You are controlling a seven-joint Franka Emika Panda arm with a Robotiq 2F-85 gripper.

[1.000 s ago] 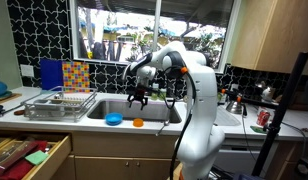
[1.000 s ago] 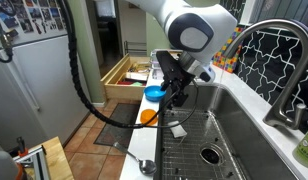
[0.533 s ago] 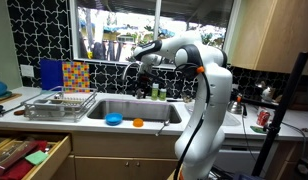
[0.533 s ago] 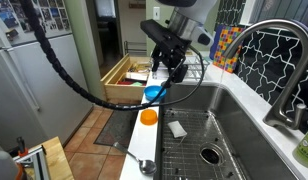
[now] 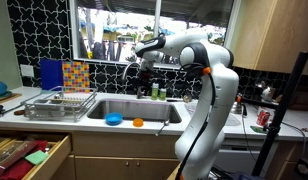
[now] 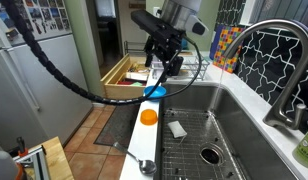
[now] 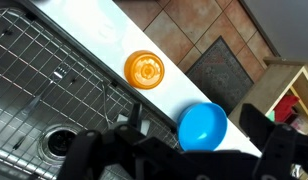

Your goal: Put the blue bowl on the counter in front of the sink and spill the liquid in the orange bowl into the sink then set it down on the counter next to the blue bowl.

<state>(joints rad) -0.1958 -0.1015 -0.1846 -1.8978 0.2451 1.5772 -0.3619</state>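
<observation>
sink (image 6: 244, 115): open from above | counter (image 7: 94, 32) strip: blue bowl (image 7: 202, 124), orange bowl (image 7: 144, 69)

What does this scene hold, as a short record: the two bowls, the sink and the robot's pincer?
blue bowl: on the counter strip in front of the sink
orange bowl: on the same strip, beside the blue bowl, not touching it
pincer: open, holding nothing, raised above the bowls
sink floor: covered by a wire grid

Frontal, sidelong, overhead; common sink (image 5: 119, 106)
</observation>
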